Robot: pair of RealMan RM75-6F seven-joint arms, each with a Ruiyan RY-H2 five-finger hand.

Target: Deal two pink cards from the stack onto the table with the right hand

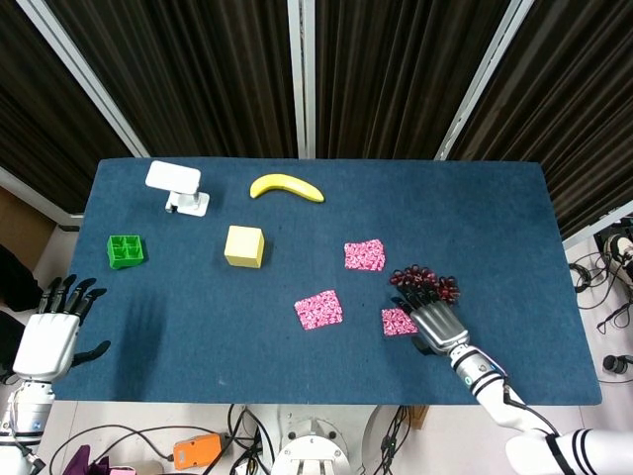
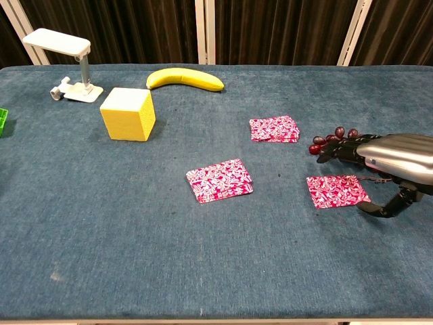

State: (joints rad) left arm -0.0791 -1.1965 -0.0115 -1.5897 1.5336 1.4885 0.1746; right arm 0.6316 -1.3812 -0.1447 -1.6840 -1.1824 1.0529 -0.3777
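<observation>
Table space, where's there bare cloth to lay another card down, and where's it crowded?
Bare cloth runs along the near edge, below the stack, and between the green block and yellow cube. It is crowded around the right hand: newest card, grapes.

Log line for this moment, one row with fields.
right hand: open, beside dealt pink card lying flat | second pink card: on table near grapes | stack: mid-table | left hand: open, idle

A robotics lab or test cell. A desk (image 1: 495,218) covered in blue felt stands before dark pleated curtains (image 1: 396,69) with pale metal posts (image 1: 302,74). Well left of the right hand (image 1: 435,322), at the desk's near edge, loose cables (image 1: 129,435) and an orange device (image 1: 196,450) lie on the floor.
</observation>
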